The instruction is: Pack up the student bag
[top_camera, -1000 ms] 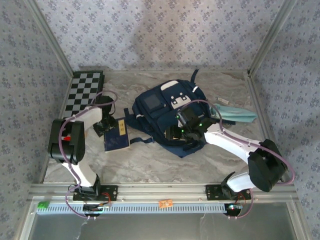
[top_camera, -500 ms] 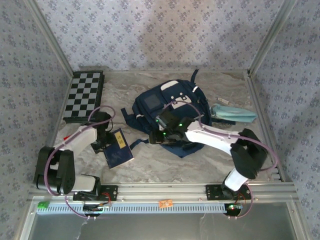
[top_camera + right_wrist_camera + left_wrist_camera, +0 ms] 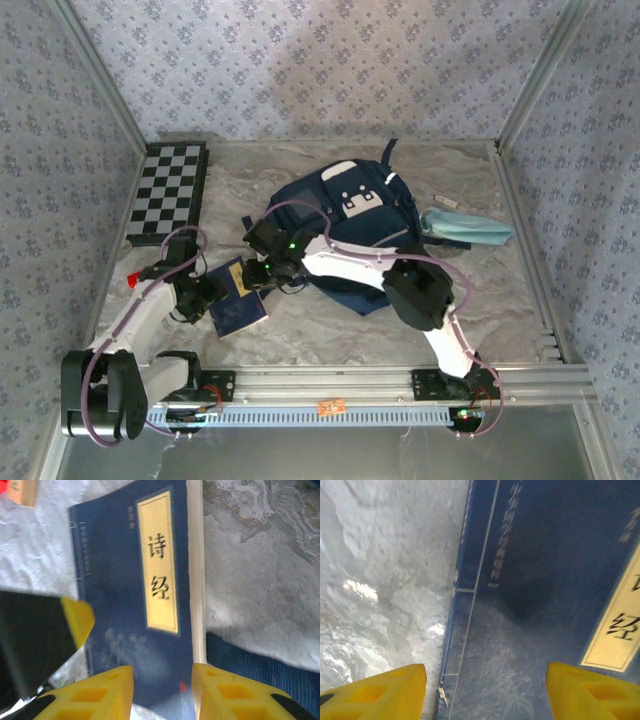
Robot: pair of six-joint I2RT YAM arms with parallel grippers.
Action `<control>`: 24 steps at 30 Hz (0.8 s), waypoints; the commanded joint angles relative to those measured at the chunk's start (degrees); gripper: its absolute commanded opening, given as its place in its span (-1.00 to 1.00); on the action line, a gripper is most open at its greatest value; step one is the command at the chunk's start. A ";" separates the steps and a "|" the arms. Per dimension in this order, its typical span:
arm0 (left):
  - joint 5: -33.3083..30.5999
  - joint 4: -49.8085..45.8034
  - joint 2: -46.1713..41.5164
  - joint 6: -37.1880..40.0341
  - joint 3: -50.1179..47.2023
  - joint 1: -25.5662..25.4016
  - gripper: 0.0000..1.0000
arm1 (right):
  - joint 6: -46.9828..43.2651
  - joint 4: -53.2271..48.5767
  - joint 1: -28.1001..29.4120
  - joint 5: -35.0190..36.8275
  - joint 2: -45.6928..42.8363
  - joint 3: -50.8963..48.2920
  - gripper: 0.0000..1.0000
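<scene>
So the student bag (image 3: 345, 205) is being shown lying flat around the middle of the table (image 3: 320, 335), a bit toward the far side. A light-blue pouch (image 3: 465, 226) is sitting just to its right and a chessboard (image 3: 168, 190) is over at the far left. A navy book (image 3: 240, 298) with a yellow title label is lying just near-left of the bag, and it's being crowded by both arms. The left gripper (image 3: 485, 695) is being held wide open, one finger over bare table and the other over the cover, so the spine edge is being straddled. The right gripper (image 3: 162, 692) is being held only partly open over the book's right edge. Nothing is visibly being clamped, and whether the cover is being touched can't be told.
</scene>
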 commanded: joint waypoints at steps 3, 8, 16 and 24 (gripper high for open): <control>4.62 0.57 -1.56 -1.43 -2.24 0.53 0.18 | -0.63 -5.43 -0.08 0.58 6.23 7.36 -0.23; 5.39 2.64 1.10 -1.95 -2.87 0.53 0.08 | -2.16 -9.92 -0.04 1.25 10.82 13.33 -0.15; 4.60 4.84 3.98 -1.55 -3.14 0.60 0.02 | -1.80 -10.03 0.14 -1.80 13.72 15.22 -0.06; 1.56 3.93 4.88 -1.70 -3.32 0.54 -0.04 | -1.39 -7.55 0.26 -9.52 9.74 15.12 -0.06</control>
